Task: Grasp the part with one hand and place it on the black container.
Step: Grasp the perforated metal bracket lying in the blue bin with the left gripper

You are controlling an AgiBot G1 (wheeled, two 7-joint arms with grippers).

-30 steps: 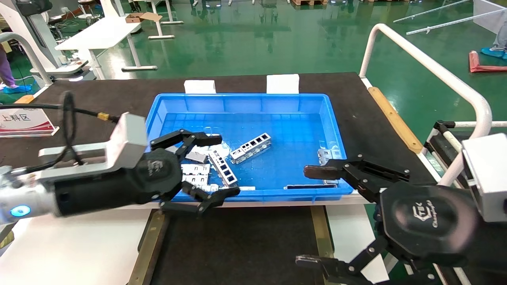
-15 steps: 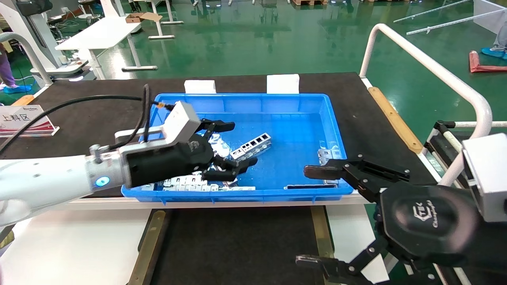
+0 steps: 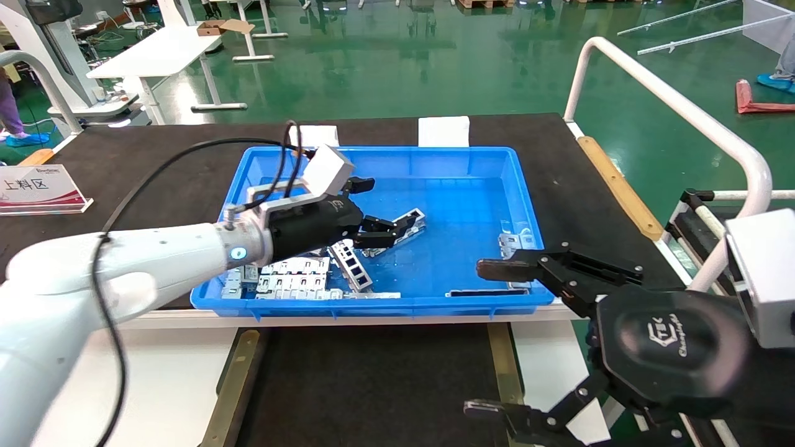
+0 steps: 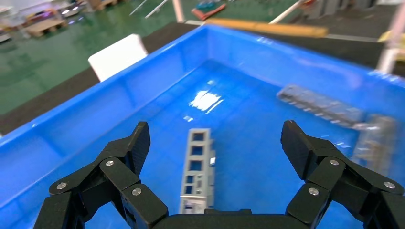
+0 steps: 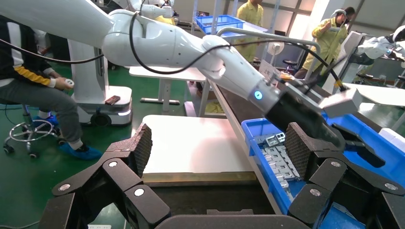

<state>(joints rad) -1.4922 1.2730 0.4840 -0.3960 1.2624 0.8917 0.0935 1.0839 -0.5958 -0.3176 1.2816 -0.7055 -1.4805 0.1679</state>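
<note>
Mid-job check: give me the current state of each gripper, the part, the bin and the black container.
Left gripper: open, above the bin, approaching the part.
Part: lying flat on the bin floor, not gripped.
Right gripper: open, idle beside the bin.
Blue bin: holds several metal pieces.
Black container: no part on it.

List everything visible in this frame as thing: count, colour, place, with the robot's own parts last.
part: one, silver, mid blue bin, below and ahead of the left jaws.
Other metal pieces: several, silver, bin's near-left corner; more by its right wall.
Blue bin: one, on the black mat.
Black mat: one, under the bin.
black container: one, brass-edged, nearest the robot.
White blocks: two, behind the bin.
Sign: one, white and red, far left.
left gripper: black, open, above the bin, approaching the part.
right gripper: black, open, parked by the bin's near-right corner.
</note>
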